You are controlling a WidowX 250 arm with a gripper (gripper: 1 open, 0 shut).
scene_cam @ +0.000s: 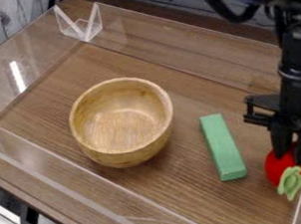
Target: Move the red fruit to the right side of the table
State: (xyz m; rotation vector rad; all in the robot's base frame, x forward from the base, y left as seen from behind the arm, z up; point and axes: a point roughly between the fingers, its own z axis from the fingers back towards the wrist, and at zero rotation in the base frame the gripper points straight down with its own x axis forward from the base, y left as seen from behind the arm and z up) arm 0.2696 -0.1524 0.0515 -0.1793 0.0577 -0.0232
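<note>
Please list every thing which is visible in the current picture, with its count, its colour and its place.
wooden bowl: one, light tan, left of the green block
green block: one, green, between the bowl and the red fruit
red fruit: one, red with a green leafy cap, at the right side, under the gripper
table: one, brown wood grain, beneath all these things
clear walls: transparent, along the table's edges
clear plastic piece: one, transparent, near the top left
black cables: several, black, at the lower left corner
gripper: one, black, at the right, closed on the red fruit
robot arm: one, black, coming in from the upper right
</note>
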